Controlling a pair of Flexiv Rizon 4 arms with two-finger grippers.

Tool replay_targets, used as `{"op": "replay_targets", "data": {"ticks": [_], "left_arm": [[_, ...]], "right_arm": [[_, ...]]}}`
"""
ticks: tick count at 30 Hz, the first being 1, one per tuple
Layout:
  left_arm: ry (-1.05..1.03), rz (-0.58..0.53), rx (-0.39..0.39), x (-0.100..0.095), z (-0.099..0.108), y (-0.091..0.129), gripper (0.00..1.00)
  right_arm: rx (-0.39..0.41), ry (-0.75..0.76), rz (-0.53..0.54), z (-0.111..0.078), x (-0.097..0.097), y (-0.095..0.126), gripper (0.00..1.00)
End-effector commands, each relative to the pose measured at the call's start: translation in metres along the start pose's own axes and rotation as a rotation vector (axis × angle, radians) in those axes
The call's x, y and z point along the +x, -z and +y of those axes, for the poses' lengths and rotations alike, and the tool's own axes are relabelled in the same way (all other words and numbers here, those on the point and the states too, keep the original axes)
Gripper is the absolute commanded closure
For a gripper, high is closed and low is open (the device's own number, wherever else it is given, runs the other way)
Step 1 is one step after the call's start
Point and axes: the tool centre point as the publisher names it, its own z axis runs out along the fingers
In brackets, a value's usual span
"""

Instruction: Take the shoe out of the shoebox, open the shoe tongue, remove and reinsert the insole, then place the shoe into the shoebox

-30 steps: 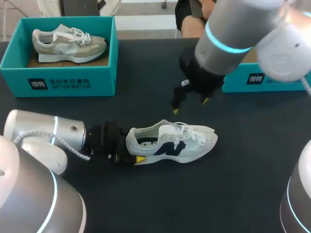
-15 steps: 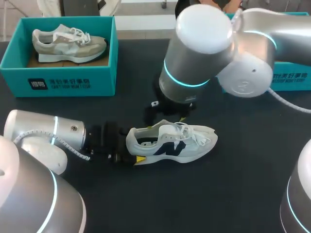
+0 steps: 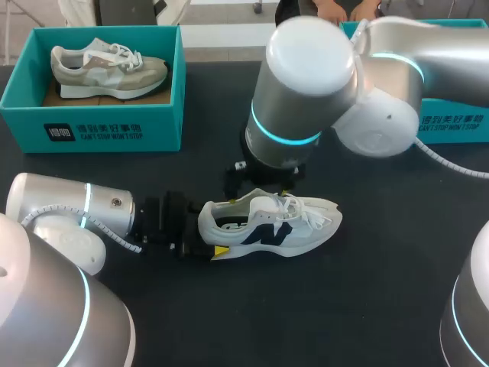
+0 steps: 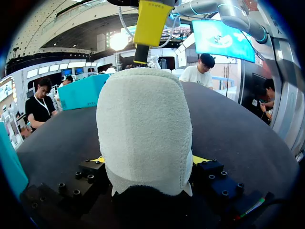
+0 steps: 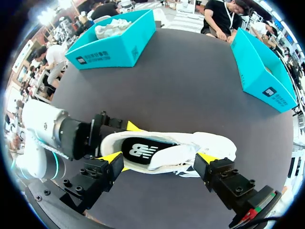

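Over the last second the right arm (image 3: 306, 92) has shifted a little sideways and down and now hangs directly above the white sneaker (image 3: 267, 223); the shoe itself has not shifted. From the head view, the sneaker lies on its sole on the black table (image 3: 382, 290), outside both boxes, toe pointing to the robot's right. The left gripper (image 3: 200, 246) clamps its heel, with one yellow tip showing under the collar. That grip likely anchors the shoe so the other arm can work inside it. A teal shoebox (image 3: 92, 126) at far left holds a grey sneaker (image 3: 107, 65). A second teal shoebox (image 3: 451, 126), partly hidden behind the arm, sits at far right.

In the left wrist view the sneaker's padded heel fills the space between the fingers, and both yellow tips press its sides. One yellow fingertip (image 4: 152, 21) of the other arm hangs above the collar.

The right wrist view looks straight down into the shoe. The right gripper (image 5: 159, 160) stands wide open, its fingers straddling the sneaker's middle and touching nothing. The dark insole (image 5: 140, 150) is seated inside. The tongue (image 5: 174, 153) seems to lie partly over the opening, though whether it is already pulled back is hard to judge. This stance suits a descent onto the tongue or insole, so that step appears not yet done.
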Motion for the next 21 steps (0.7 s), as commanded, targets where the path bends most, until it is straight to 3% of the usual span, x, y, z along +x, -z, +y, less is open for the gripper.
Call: {"op": "replay_targets", "data": {"ticks": [1, 13, 18, 21], "left_arm": [[0.000, 0.000, -0.003, 0.002, 0.001, -0.003, 1.00], [0.000, 0.000, -0.003, 0.002, 0.001, -0.003, 1.00], [0.000, 0.000, -0.003, 0.002, 0.001, -0.003, 1.00], [0.000, 0.000, -0.003, 0.002, 0.001, -0.003, 1.00]], "right_arm": [[-0.007, -0.021, -0.028, -0.001, 0.004, -0.018, 0.00], [0.071, -0.053, -0.083, -0.008, 0.002, -0.038, 0.00], [0.092, -0.063, -0.104, -0.012, -0.001, -0.038, 0.18], [0.104, -0.061, -0.118, -0.012, -0.002, -0.038, 0.38]]}}
